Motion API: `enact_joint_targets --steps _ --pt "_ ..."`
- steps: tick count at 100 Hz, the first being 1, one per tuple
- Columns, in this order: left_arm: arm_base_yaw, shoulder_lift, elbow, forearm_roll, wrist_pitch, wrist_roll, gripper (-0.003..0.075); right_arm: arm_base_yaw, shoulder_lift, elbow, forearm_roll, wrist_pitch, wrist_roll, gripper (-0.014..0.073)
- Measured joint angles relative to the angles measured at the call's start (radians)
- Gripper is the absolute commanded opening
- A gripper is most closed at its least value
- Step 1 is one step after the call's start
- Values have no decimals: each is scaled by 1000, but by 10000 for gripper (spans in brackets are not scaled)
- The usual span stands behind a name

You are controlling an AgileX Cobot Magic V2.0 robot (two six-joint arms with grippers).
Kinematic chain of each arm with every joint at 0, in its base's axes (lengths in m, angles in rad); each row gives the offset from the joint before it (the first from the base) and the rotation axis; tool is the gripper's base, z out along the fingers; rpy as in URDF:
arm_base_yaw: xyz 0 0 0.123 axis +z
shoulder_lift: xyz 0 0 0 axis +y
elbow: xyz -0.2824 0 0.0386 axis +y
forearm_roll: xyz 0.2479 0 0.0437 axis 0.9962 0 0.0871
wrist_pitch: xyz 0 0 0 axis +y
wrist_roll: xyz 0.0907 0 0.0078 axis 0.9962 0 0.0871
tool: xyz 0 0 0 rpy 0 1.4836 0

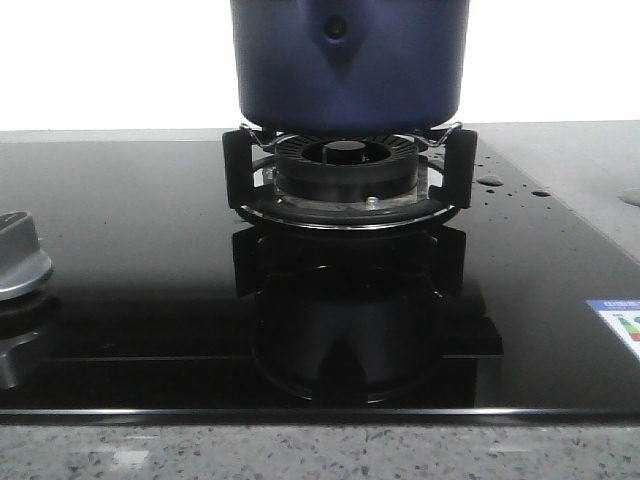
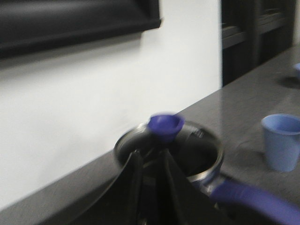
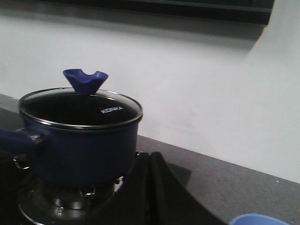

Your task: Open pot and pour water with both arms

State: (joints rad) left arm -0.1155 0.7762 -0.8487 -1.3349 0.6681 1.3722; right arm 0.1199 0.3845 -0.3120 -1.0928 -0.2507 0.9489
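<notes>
Lid still on; I'm lining up on its knob.
Left gripper [image 2: 149, 161] jaws apart still well away from the knob [image 2: 165, 126] on the pot [image 1: 349, 62]; right gripper [image 3: 151, 174] looks clenched, empty.

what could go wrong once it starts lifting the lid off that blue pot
The left hand is still well away from the small blue lid knob; a shallow grip might let the glass lid slip. The dark navy round pot sits on thin burner supports and could shift. The light blue cup nearby could get knocked.

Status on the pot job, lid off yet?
Not yet. The glass lid sits on the pot, which rests on the burner. The left tool is still well away from the lid knob, not gripping it. Lifting the lid and pouring into the blue cup remain.
</notes>
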Motion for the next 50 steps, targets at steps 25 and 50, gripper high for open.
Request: enact_joint_targets --steps 25,50 --pt "5 -267 348 -2 -168 0 27 34 0 6 -1 -20 0 -65" --pt "5 -342 421 -8 -190 0 27 34 0 6 -1 -24 0 -65"
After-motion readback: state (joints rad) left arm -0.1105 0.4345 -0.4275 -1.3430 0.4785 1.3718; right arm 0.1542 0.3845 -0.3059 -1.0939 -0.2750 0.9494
